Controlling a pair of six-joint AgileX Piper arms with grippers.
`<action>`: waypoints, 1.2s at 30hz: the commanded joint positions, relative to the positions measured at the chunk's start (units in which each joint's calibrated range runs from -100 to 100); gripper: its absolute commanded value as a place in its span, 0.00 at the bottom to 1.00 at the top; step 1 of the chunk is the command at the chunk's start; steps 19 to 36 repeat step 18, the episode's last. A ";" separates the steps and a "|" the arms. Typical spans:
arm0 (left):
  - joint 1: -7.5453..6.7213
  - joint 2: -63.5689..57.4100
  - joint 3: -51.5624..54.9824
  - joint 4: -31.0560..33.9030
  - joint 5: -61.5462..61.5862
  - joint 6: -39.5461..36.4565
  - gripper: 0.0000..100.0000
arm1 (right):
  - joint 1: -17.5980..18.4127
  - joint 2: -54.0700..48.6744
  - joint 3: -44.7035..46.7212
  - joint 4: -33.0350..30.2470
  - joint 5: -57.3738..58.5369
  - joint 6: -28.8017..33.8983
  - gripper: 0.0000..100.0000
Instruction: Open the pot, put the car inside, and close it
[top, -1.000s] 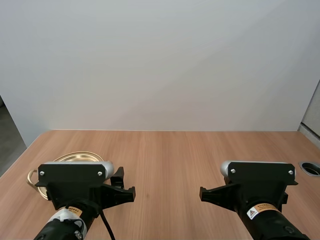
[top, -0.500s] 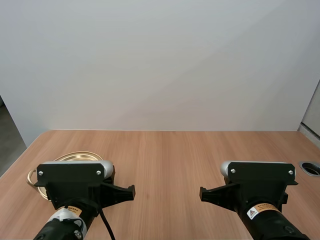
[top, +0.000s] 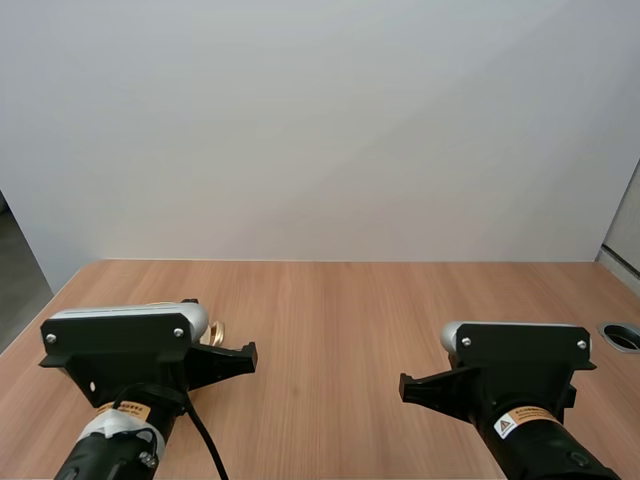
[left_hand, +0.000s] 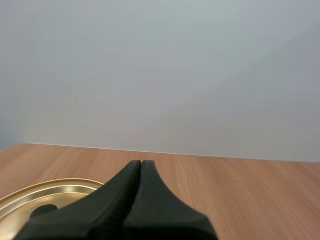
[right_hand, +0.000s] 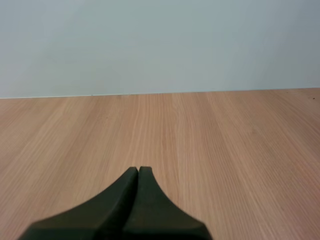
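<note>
High view, left arm (top: 118, 345): low over the near-left part of the table (top: 340, 310). Its mount covers most of the pot (top: 214, 332), and we see a gold sliver of rim beside it.
High view, right arm (top: 520, 360): low over the near-right wood, well apart from the pot.
Left wrist view, left gripper (left_hand: 141, 163): fingers clenched together into one dark wedge, holding nothing. The tip is poised near the gold rim.
Left wrist view, lid (left_hand: 55, 192): it appears to be seated on the pot, which stands on the table. A dark shape (left_hand: 44, 210) at its middle is possibly the knob, though the wedge cuts it off.
Right wrist view, right gripper (right_hand: 138, 169): likewise clenched, nothing held, facing plain wood.
Step in hand: we judge this to be the rest after drawing back from the closed pot. The pot is closed again and the task looks done.
Next move calls for: nothing more than keeping the arms at rest.
Hidden or cut off: we cannot tell where the car is. The pot's body and handles are covered or cropped.
</note>
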 joint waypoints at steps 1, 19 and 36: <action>-0.02 0.00 0.00 -0.07 0.79 0.00 0.00 | -0.03 0.00 0.00 -0.02 0.02 0.01 0.00; -0.02 0.00 0.00 -0.07 3.90 0.00 0.00 | -0.03 0.00 0.00 -0.02 0.02 0.01 0.00; -0.02 0.00 0.00 -0.07 3.90 0.00 0.00 | -0.03 0.00 0.00 -0.02 0.02 0.01 0.00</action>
